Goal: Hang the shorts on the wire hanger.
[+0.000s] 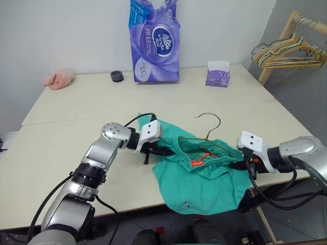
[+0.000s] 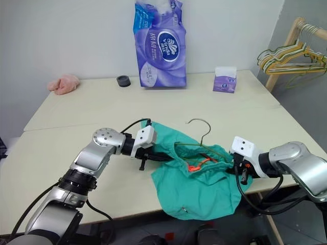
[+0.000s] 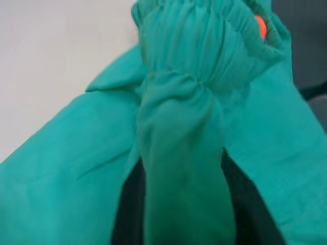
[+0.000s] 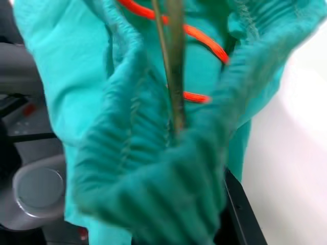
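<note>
At the near table (image 1: 61, 168) edge I see the right gripper (image 1: 241, 164) pressed together on the waistband of the shorts (image 1: 202, 186). The left gripper (image 1: 156, 149) has waistband fabric bunched between its fingers; how wide they stand I cannot tell. The shorts are teal, hems hanging toward 6 o'clock. The wire hanger (image 1: 209, 133) sits inside them, hook toward 12 o'clock.

Teal shorts (image 1: 204, 184) lay on a cream table (image 1: 76, 148), the wire hanger (image 1: 210, 133) inside the waistband, a robot hand at each side.
</note>
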